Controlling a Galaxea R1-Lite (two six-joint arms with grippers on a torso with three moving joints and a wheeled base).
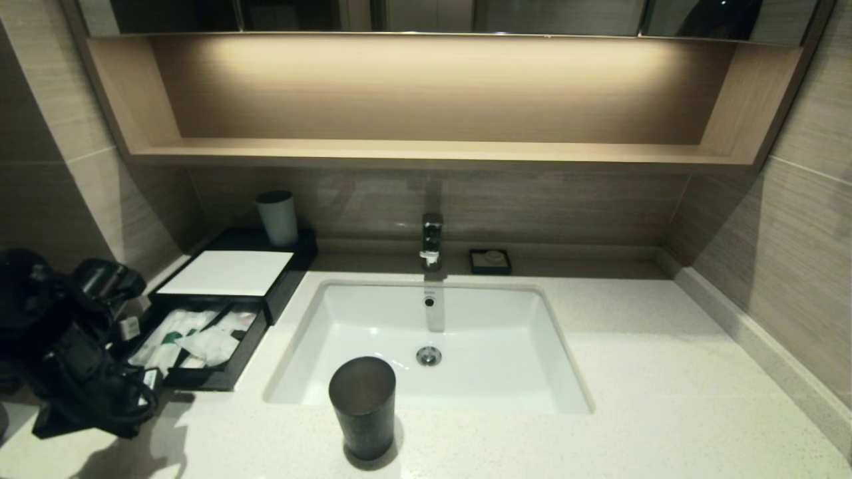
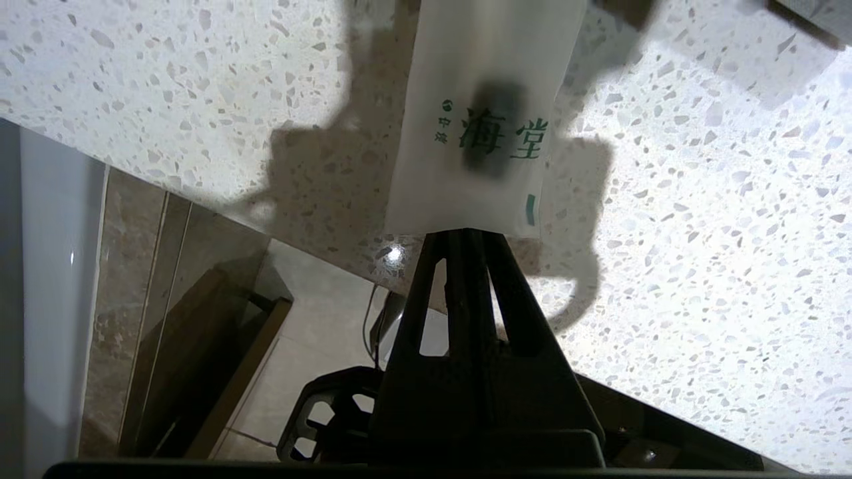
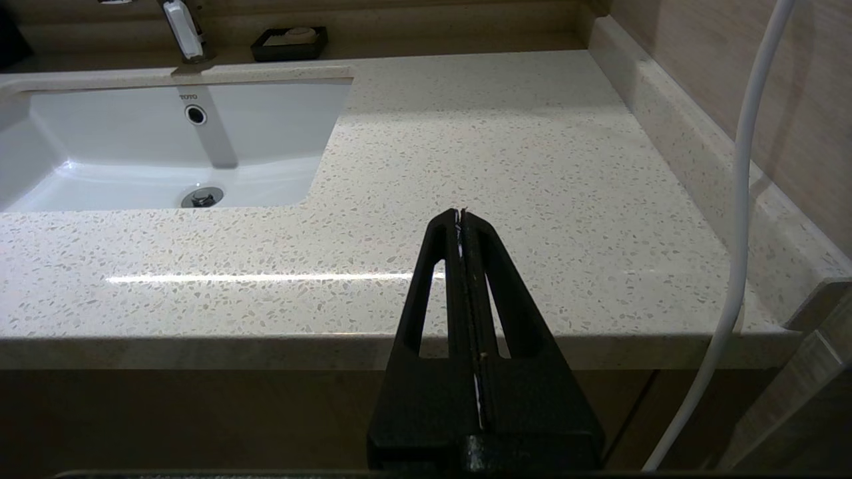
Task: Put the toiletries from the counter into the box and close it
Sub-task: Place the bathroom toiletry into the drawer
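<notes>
Carrying packet [image 2: 476,126] – pinched by left hand [image 2: 466,231] above bench [image 2: 699,199], beside open box [image 1: 219,379] | right hand [image 3: 460,213] shut, idle | risk: thin wrap slipped from end-grip.

Box left of the basin, cup in front.
On the bench [image 1: 665,372], the box [image 1: 226,273] sits left of the basin [image 1: 432,346], drawer [image 1: 193,339] open toward the front; cup [image 1: 363,406] before the basin, soap dish [image 1: 490,261] behind.
</notes>
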